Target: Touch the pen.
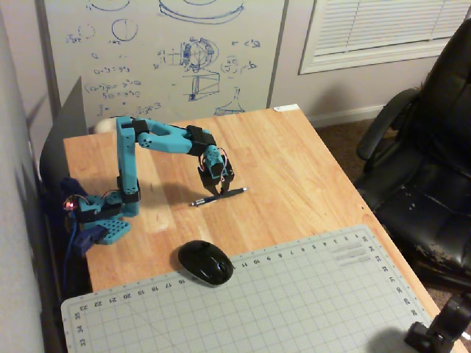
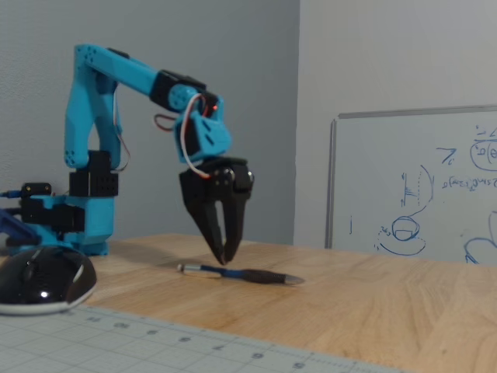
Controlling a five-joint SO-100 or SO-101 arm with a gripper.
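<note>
The thin dark blue pen (image 1: 218,196) lies flat on the wooden table, silvery at both ends; it also shows in the low side fixed view (image 2: 241,273). My blue arm reaches out from its base and points its black gripper (image 1: 220,189) straight down over the middle of the pen. In the low side fixed view the gripper (image 2: 225,259) has its fingers drawn together to a point, holding nothing. The tips stand right at the pen's top, touching it or a hair above; I cannot tell which.
A black computer mouse (image 1: 205,262) sits in front of the pen at the edge of a grey cutting mat (image 1: 294,309). The arm's base (image 1: 103,217) is at the table's left. A black office chair (image 1: 427,147) stands to the right, and a whiteboard (image 1: 162,51) leans behind.
</note>
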